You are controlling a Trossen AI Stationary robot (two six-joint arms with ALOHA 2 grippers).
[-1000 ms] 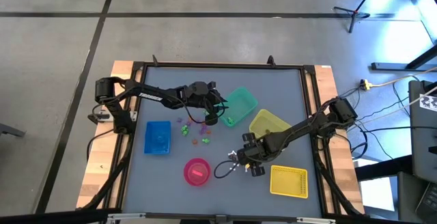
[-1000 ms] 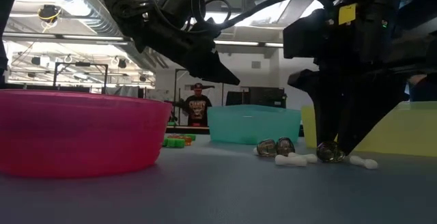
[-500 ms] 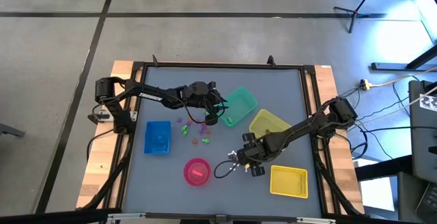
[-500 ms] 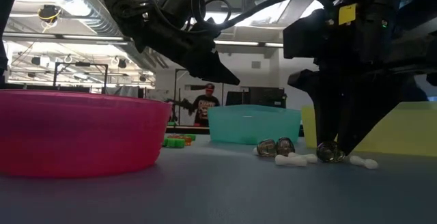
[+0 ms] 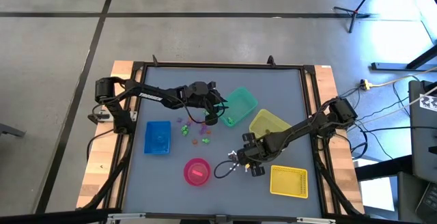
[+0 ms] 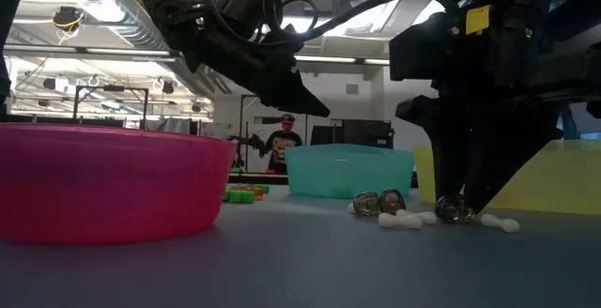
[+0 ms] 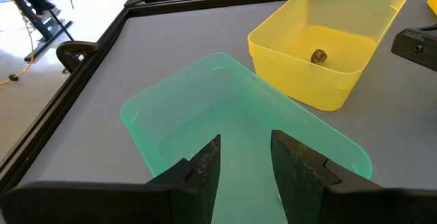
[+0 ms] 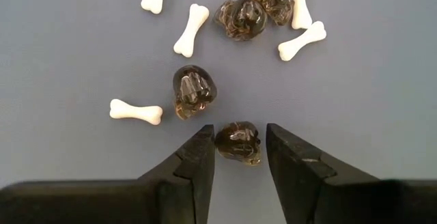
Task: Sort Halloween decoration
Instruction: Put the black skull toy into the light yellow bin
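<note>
**Right gripper straddling a dark skull beside the yellow bin**

Down at the table just beside the yellow bin (image 5: 268,123), on its side toward the pink bowl (image 5: 196,171): the right gripper (image 8: 239,157), fingers parted around a dark grey skull (image 8: 238,143). Left fingertip touching or nearly touching the skull, a thin gap at the right one; no firm grip to be seen. Skull on the tabletop, not lifted.

Just past that skull, away from the gripper: a second dark skull (image 8: 193,91), two more (image 8: 240,18) farther on, and white bones (image 8: 136,111) scattered among them. All lying on the grey table (image 5: 171,80), between the yellow bin and the pink bowl.

Above the near rim of the green bin (image 7: 232,125), which sits close to the yellow bin: the left gripper (image 7: 244,154), fingers partly open, nothing between them. One small dark trinket (image 7: 318,57) inside the yellow bin.

Beyond the green bin from the yellow bin, toward the blue bin (image 5: 158,136): a loose cluster of purple, orange and green trinkets (image 5: 196,132) on the table. Yellow basket (image 5: 288,181) near the yellow bin, at the table's front edge.
</note>
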